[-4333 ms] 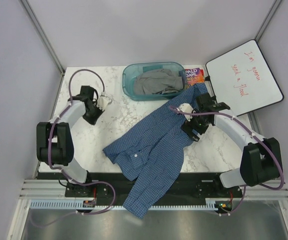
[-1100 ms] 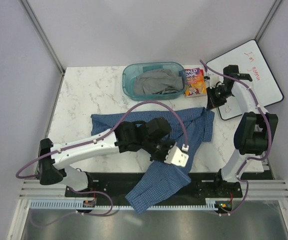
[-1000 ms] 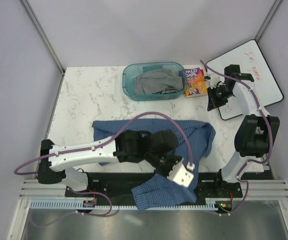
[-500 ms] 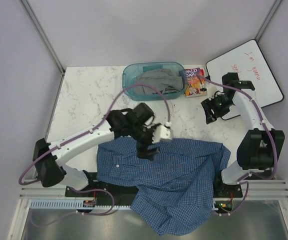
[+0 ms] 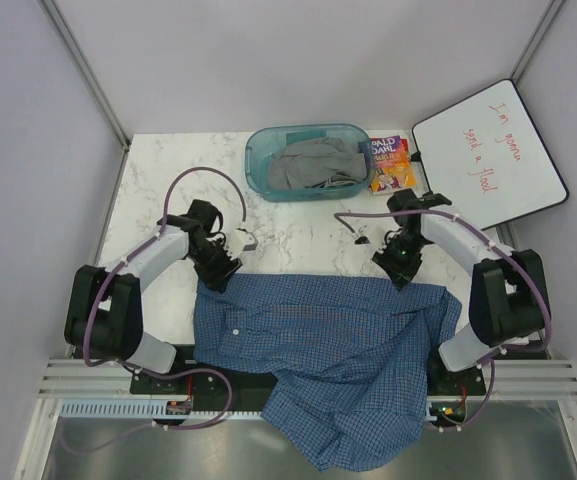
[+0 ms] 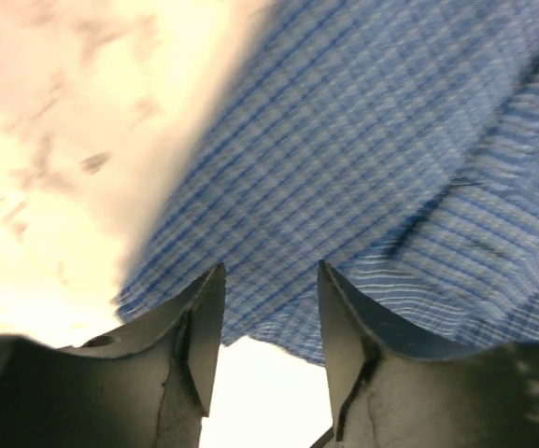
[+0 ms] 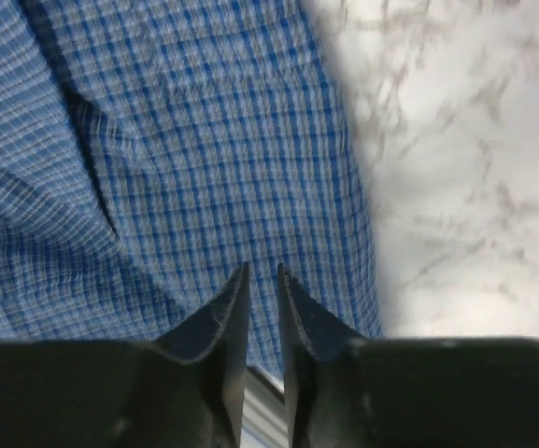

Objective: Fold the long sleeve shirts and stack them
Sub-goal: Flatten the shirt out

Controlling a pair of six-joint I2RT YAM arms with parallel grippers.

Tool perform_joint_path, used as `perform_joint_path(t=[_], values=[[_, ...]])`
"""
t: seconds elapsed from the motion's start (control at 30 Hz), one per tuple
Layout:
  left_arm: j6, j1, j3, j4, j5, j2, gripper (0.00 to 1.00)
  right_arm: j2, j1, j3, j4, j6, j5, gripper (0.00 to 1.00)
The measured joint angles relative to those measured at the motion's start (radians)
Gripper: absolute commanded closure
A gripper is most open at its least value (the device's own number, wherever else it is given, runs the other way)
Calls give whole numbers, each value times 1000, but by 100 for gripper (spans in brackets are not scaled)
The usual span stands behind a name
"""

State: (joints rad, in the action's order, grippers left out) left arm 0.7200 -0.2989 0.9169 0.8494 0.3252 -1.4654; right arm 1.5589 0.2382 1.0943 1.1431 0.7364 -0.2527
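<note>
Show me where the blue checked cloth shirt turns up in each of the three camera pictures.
Top external: the blue checked cloth shirt lies along the near edge, hanging over it.
Left wrist: it fills the upper right.
Right wrist: it fills the left.
Shared landmark: the white marble tabletop bordering the shirt.

Matt woven cloth shirt [image 5: 318, 330], smooth marble-look table [image 5: 158, 170], plastic tub [image 5: 256, 170]

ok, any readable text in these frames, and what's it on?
"I'm gonna send a flood": red handwriting on the whiteboard.
"ROALD DAHL": cover of the book; its smaller print is too small to read.
Nothing legible in either wrist view.
</note>
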Motion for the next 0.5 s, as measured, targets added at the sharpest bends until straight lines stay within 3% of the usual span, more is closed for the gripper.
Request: perform_joint_path(t=[0.1,0.27,0.33,0.47,0.5], values=[[23,80,0,-24,-13,-34,57,69,39,2,-68,-22,9,96],[91,115,-1,18,39,26,36,200,48,88,-162,-77,25,99],[109,90,-4,45,68,77,28,221,48,144,-188,-93,26,97],[115,-15,-34,68,108,155,23,219,48,233,-198,-111,10,88],[113,-51,-47,66,109,159,22,214,48,242,-198,-113,2,79]])
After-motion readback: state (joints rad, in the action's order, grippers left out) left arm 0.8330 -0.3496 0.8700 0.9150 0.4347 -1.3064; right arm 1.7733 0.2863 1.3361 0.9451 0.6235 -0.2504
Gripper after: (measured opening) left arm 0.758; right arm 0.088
